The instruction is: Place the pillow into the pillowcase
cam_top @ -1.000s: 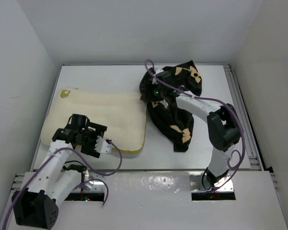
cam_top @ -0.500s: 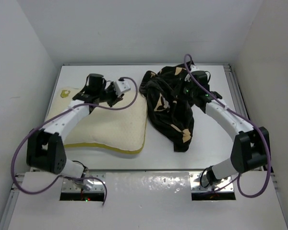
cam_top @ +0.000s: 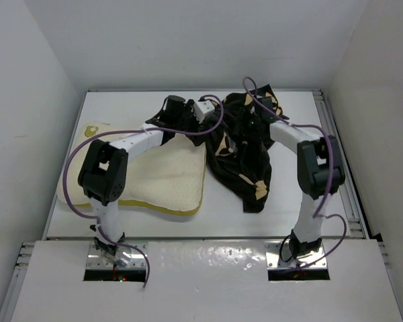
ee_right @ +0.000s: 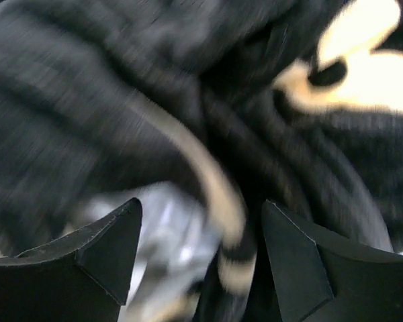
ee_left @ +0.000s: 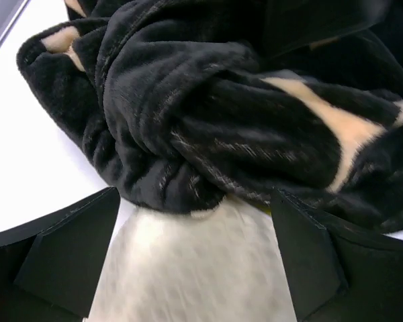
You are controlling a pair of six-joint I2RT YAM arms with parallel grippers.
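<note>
The cream pillow lies flat on the left half of the table, its mustard band along the near edge. The black flower-printed pillowcase sits crumpled to its right and overlaps the pillow's far right corner. My left gripper is open at that corner. In the left wrist view the jaws straddle the cream pillow, with the pillowcase bunched just ahead. My right gripper is open and low against the pillowcase's upper folds. The right wrist view is blurred, with black fabric in front of the jaws.
White walls close in the table on the left, back and right. A metal rail runs along the right edge. Purple cables loop from both arms above the pillow and the pillowcase.
My left arm swept from the pillow's near edge across to its far right corner by the pillowcase. My right gripper shifted right, then back left within the pillowcase's folds, which changed shape.
</note>
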